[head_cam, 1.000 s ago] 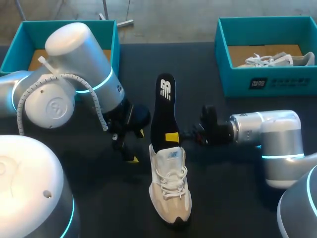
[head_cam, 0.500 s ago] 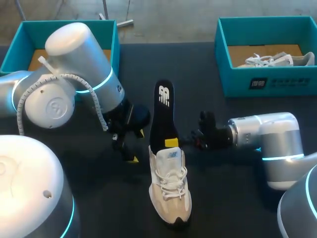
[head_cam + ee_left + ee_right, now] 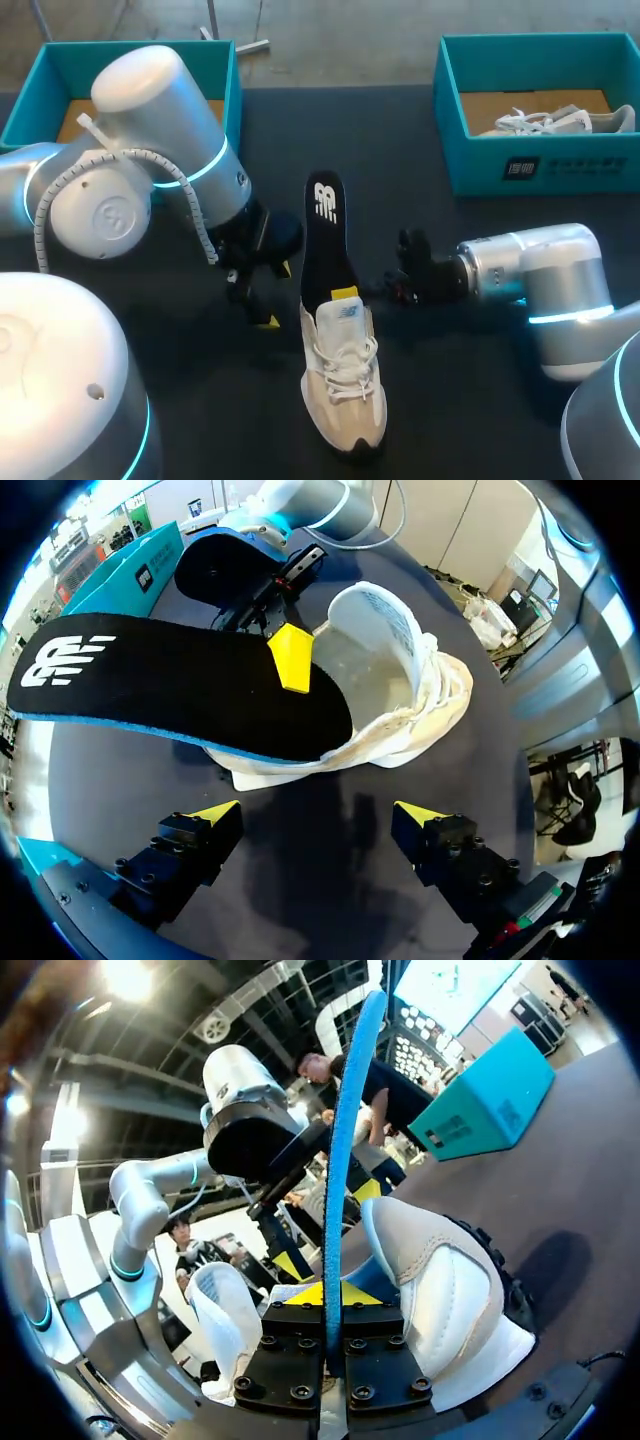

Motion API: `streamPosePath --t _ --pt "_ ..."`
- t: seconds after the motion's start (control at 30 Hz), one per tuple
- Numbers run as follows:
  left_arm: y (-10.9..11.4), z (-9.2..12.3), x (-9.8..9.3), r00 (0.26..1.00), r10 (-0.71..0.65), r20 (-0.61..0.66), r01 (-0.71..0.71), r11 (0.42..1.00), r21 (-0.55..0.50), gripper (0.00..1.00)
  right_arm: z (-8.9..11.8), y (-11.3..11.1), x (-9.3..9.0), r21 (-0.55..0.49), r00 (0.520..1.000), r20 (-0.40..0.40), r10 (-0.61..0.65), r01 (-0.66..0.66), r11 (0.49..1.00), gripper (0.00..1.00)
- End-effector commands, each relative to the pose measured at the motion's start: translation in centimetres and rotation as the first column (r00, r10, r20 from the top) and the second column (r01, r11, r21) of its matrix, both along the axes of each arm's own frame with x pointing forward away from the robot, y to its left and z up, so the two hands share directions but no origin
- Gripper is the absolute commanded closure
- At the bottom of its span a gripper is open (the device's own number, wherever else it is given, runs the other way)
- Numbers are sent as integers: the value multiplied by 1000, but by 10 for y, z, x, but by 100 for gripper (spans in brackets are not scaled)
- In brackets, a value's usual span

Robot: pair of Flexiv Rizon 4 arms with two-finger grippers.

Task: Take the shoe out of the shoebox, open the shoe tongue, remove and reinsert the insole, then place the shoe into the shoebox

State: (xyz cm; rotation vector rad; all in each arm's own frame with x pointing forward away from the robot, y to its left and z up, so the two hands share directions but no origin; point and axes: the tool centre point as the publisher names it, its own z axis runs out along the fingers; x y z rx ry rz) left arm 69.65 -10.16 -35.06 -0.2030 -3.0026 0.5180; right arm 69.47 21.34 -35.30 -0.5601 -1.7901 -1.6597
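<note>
Pinching with my right gripper (image 3: 345, 293), I have both fingers closed on the black insole (image 3: 322, 235) at the mouth of the shoe (image 3: 345, 385), centre frame. My left gripper (image 3: 275, 294) hangs wide open and empty just left of it. To reinsert cleanly, I'd slide the insole toeward under the tongue while the left steadies the heel. The shoebox (image 3: 540, 165) waits upper right.

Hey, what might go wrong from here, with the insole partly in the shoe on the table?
1. The left gripper stands open beside the shoe, touching nothing. The unheld shoe may slide or tip if the insole is pushed in.
2. The right gripper pinches the insole at the shoe's opening, and most of its length sticks out. The end inside may fold or catch rather than lie flat.
</note>
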Motion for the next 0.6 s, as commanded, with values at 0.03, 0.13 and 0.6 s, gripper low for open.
streamPosePath --t 0.03,0.13,0.6 --pt "0 0 -1 1000 1 1 -1 1000 1 0 -9 2 -7 -9 1000 -10 11 -11 1000 100" --pt "0 0 -1 1000 1 1 -1 1000 1 0 -10 2 -8 -8 1000 -13 13 -13 1000 100" --pt "0 0 -1 1000 1 1 -1 1000 1 0 0 8 -2 12 999 33 24 -24 1000 80"
